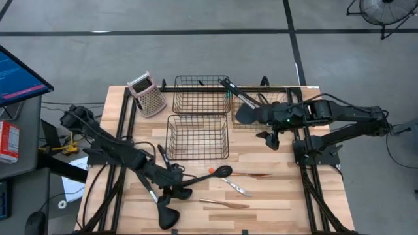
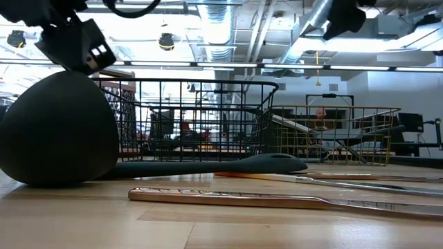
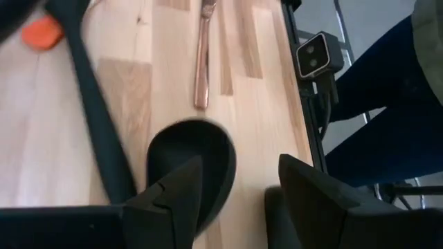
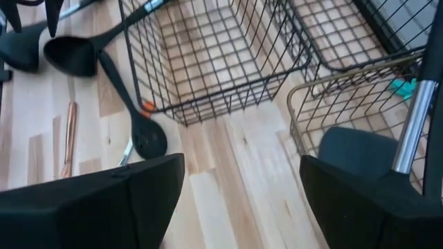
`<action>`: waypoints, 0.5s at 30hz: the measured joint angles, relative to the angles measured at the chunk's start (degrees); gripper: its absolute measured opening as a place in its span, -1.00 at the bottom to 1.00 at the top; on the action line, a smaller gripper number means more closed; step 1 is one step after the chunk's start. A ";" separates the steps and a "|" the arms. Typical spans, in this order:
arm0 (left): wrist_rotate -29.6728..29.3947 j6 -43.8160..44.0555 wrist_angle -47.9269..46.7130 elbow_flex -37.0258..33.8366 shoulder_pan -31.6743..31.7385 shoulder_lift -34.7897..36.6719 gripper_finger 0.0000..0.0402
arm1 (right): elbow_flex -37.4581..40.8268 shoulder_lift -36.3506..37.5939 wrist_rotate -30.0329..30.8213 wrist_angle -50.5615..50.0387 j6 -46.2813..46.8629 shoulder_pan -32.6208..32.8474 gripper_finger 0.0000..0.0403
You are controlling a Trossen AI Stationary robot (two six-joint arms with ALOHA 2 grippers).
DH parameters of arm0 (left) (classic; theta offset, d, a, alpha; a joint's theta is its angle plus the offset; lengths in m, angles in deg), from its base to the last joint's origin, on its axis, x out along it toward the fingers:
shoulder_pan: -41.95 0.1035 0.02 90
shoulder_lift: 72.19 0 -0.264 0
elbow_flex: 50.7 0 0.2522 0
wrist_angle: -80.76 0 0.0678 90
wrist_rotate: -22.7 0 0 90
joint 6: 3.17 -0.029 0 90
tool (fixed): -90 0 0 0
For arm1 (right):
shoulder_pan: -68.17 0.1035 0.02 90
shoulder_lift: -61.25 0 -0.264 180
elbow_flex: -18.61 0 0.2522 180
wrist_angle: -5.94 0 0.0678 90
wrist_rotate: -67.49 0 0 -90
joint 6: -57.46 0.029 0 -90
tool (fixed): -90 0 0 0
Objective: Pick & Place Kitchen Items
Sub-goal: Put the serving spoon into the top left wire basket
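Black ladles (image 1: 168,212) and a black spoon crossing an orange-ended utensil lie on the near part of the wooden table, with thin copper-handled pieces (image 1: 225,203) beside them. My left gripper (image 1: 172,187) is open just over one ladle's bowl (image 3: 190,155); one finger stands over the bowl and the other over bare wood. I cannot tell whether it touches the ladle. My right gripper (image 1: 271,140) is open and empty, beside the right wire basket (image 1: 268,108), which holds a black turner (image 1: 245,111). In the low view the big ladle bowl (image 2: 55,131) rests on the table.
Two black wire baskets (image 1: 201,94) (image 1: 197,137) stand mid-table. A pink-topped metal grater (image 1: 147,94) stands at the far left. A copper piece (image 3: 203,55) lies beyond the ladle. A person's leg (image 3: 387,104) shows past the table's near edge.
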 joint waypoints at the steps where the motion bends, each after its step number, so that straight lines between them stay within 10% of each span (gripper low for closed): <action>1: 0.00 -0.33 0.77 0.00 0.00 -0.80 -0.13 | 0.00 0.00 0.01 -0.38 0.05 0.28 0.42; 15: 0.27 -0.03 2.07 0.00 -0.69 -9.79 -0.13 | 0.00 0.00 0.05 -0.52 0.04 1.32 0.42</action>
